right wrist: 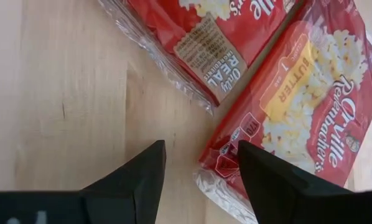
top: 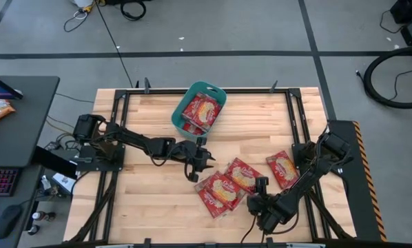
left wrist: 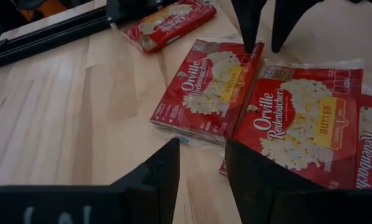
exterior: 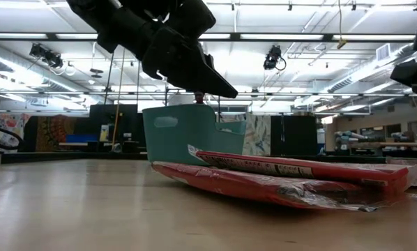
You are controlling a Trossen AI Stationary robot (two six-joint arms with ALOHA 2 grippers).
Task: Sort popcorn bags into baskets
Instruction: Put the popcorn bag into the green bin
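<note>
From above, the teal-green plastic rectangular basket (top: 198, 108) at twelve o'clock already holds flat red popcorn bags with cream centre panels (top: 200, 111), while three more lie loose around five o'clock (top: 228, 187); the left gripper (top: 200, 163), fingers spread and empty, sits between basket and pile, and the right gripper (top: 264, 204), also spread, is at the pile's right edge. At table height the stacked packets (exterior: 285, 178) lie flat, so I'd approach an overhanging edge low. The left wrist view shows its fingertips (left wrist: 163, 167) just short of a packet corner (left wrist: 208, 87), bare wood (left wrist: 61, 112) at nine o'clock; the right wrist view shows open fingers (right wrist: 150, 163) straddling a packet corner (right wrist: 285, 112).

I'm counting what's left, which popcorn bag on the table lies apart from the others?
The bag nearest the right arm's base lies alone; the other loose bags overlap in a pile at mid-table.
</note>
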